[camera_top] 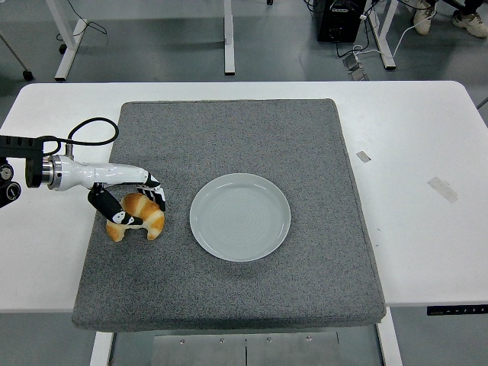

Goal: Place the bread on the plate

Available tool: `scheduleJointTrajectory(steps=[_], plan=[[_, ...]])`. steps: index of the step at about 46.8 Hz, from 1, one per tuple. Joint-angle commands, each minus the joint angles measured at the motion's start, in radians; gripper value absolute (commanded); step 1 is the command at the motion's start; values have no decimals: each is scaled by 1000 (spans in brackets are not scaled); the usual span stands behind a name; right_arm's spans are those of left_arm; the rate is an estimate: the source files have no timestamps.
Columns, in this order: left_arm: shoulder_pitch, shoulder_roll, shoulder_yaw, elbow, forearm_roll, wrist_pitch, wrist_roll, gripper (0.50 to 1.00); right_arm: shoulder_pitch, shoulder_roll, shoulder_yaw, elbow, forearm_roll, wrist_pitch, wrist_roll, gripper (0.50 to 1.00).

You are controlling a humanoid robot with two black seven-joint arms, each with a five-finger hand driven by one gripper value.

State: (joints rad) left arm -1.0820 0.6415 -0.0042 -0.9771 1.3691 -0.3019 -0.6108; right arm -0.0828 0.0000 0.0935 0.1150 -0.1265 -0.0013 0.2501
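A golden croissant-shaped bread [140, 217] lies on the grey mat, left of the white plate [240, 216]. My left hand [136, 201] reaches in from the left edge and its fingers curl around the bread, thumb on the near side and the other fingers [157, 191] over the far side. The bread still rests on the mat. The plate holds nothing. My right arm does not show.
The grey mat [229, 137] covers the middle of the white table [412, 191]. A black cable loops above my left wrist. Two small tape pieces [442, 188] stick to the table at the right.
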Motion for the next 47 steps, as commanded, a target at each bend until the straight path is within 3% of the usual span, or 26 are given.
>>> scheduleJointTrajectory(steps=[1, 27, 47], plan=[[-4, 1, 6, 0, 1, 4, 0, 500, 0, 0, 0, 0, 1, 0, 0, 1000], [-53, 6, 9, -5, -84, 6, 0, 500, 0, 0, 0, 0, 1, 0, 0, 1000], [-160, 32, 3, -103, -131, -20, 0, 500, 0, 0, 0, 0, 1, 0, 0, 1000]])
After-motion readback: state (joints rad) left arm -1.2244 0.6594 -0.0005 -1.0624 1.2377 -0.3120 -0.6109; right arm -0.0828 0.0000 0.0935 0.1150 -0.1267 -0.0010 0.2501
